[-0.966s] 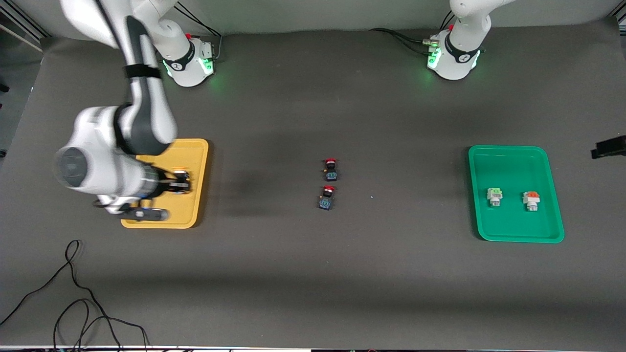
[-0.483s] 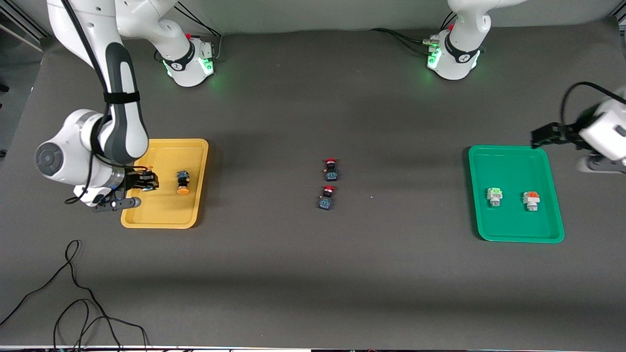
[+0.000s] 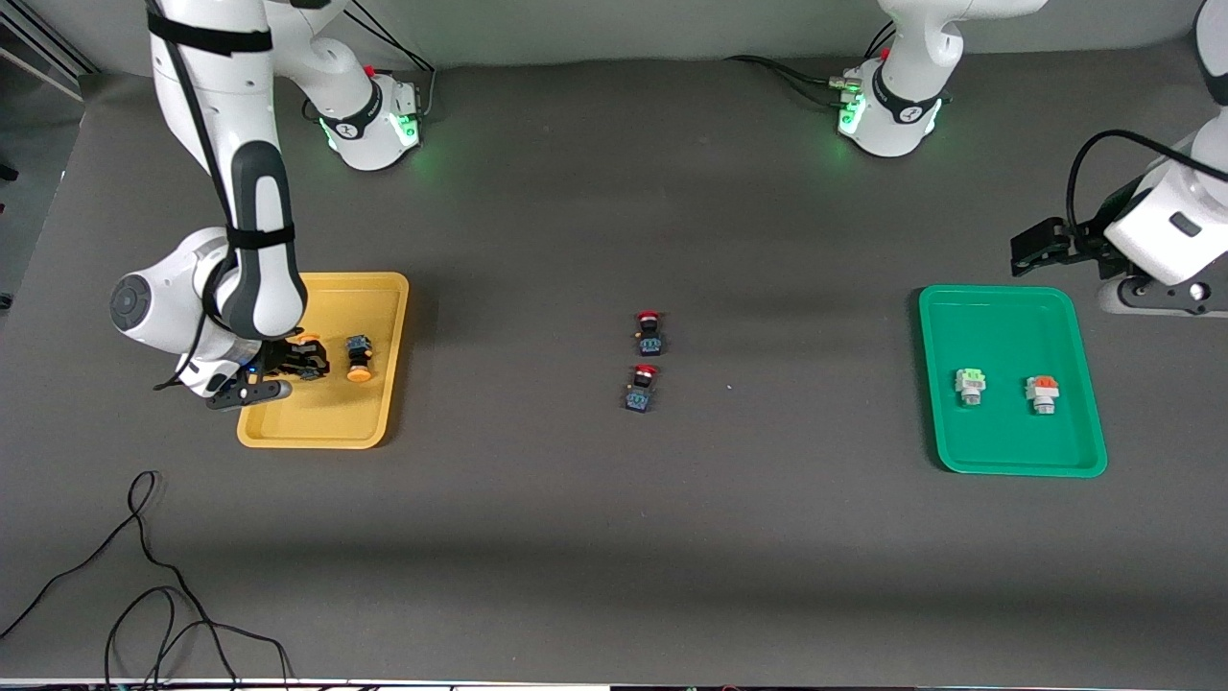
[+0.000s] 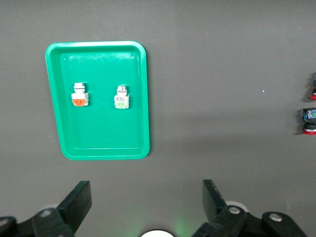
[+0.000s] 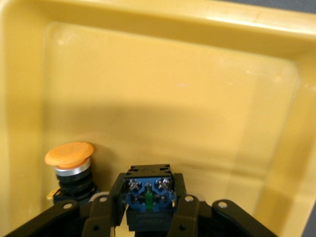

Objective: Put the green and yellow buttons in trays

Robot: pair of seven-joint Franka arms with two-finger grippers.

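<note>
Presently the right gripper sits low inside the yellow tray, which lies toward the right arm's end of the surface. In the right wrist view its jaws stand narrow, one finger against each side of the black-and-blue body of a yellow button, whose blue end faces the camera. A second yellow button lies in the same tray just beside the gripper, apart from it, with its cap turned toward the front camera. The left gripper hangs in the air over bare surface just outside the rim of the green tray. Its jaws are spread wide and hold nothing. The green tray lies toward the left arm's end of the surface and holds two white-bodied buttons side by side but not touching: a green-topped button and an orange-topped button, the latter closer to the table's end. Two red buttons rest on the surface between the trays, well apart from both, one nearer the front camera than the other. A black cable lies looped on the surface, nearer the front camera than the yellow tray.
</note>
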